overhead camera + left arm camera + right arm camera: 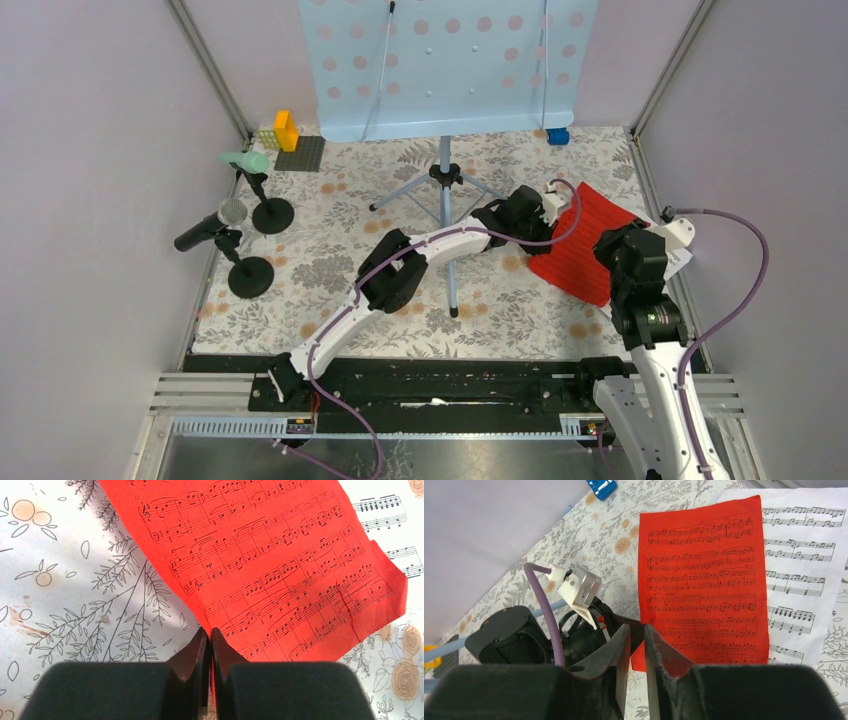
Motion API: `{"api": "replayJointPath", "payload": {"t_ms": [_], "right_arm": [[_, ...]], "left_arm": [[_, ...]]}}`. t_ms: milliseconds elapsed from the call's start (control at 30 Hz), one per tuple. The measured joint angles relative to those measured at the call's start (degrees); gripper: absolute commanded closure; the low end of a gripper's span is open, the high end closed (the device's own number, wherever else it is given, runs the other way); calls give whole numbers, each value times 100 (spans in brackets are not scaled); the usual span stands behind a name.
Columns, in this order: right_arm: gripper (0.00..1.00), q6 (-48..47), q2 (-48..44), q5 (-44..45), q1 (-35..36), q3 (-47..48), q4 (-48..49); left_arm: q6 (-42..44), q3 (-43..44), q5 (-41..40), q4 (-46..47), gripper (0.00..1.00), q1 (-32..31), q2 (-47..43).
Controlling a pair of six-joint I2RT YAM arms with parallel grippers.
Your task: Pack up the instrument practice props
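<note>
Red music sheet [280, 565], printed notation, in left gripper [210, 636]

The rack [450, 70] loses its top to the overhead picture's edge, the white sheet [804, 555] runs off the right wrist picture and lies partly under the red sheet [270, 565], whose near corner vanishes between the left fingers [190, 660].

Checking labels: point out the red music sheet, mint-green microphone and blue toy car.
red music sheet [578, 248], top view, middle.
mint-green microphone [247, 160], top view, head.
blue toy car [557, 136], top view, body.
</note>
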Motion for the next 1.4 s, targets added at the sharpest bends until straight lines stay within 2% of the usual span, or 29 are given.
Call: {"api": "replayJointPath", "payload": {"t_ms": [33,300,467,633,833,933,967,1167,1400], "right_arm": [[75,0,-37,-39,0,0,-52],[73,-61,-310,-155,0,125,-538],[70,-162,-581,-160,0,514,-892],[69,-247,-796,-144,0,1062,-1102],[68,-343,-890,-107,0,1279,-1237],[68,-350,-896,-109,0,1228,-1311],[68,-348,-903,-109,0,1200,-1331],[67,-350,-911,-125,0,1088,-1464],[59,-479,-918,-127,0,1104,-1539]], "left_arm": [[9,0,0,-39,100,2,-7],[155,-212,282,-177,100,33,-299],[299,-210,881,-114,100,37,-592],[367,334,1375,-144,100,-50,-551],[345,1141,1526,76,100,-251,-109],[267,1141,1519,199,83,-304,118],[234,1141,1504,216,73,-306,208],[20,973,1309,306,28,-247,444],[-109,286,986,610,16,-146,275]]}}
